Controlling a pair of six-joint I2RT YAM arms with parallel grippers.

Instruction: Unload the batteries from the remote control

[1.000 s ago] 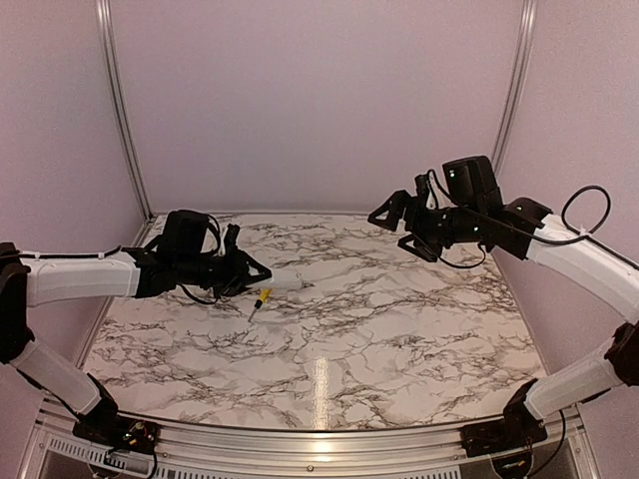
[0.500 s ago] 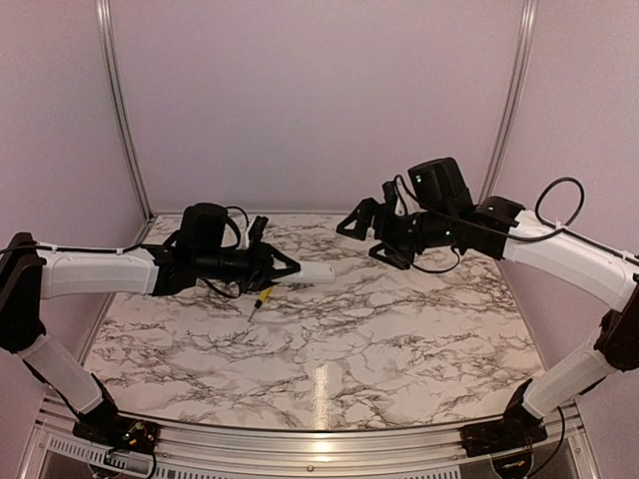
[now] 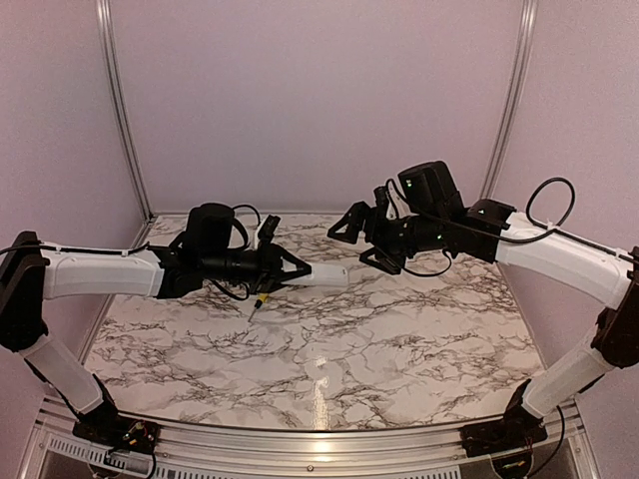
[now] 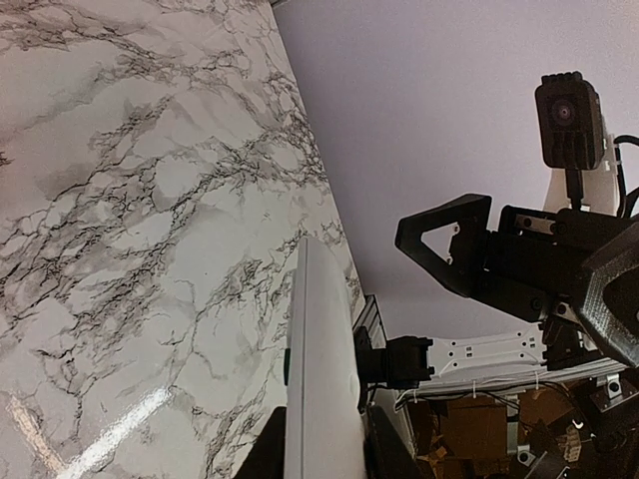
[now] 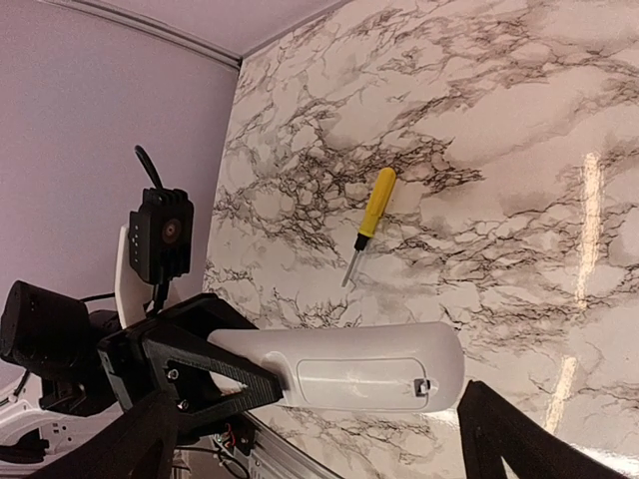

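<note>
My left gripper (image 3: 298, 271) is shut on one end of the white remote control (image 3: 324, 276) and holds it level above the table, its free end pointing right. In the left wrist view the remote (image 4: 319, 379) stands edge-on between my fingers (image 4: 384, 454). In the right wrist view the remote (image 5: 369, 367) shows its back face with the cover closed and a small latch at its right end. The batteries are hidden. My right gripper (image 3: 357, 242) is open and empty, just beyond the remote's free end; its fingers (image 5: 494, 434) are a little higher than the remote, not around it.
A yellow-handled screwdriver (image 3: 262, 298) lies on the marble table (image 3: 399, 339) below the remote; it also shows in the right wrist view (image 5: 371, 218). Pink walls and a metal frame rail (image 3: 120, 110) close the back and sides.
My left gripper has lifted the remote a little higher and carried it right toward the centre. My right arm has swung left and lower, bringing its open gripper up to the remote's free end.
</note>
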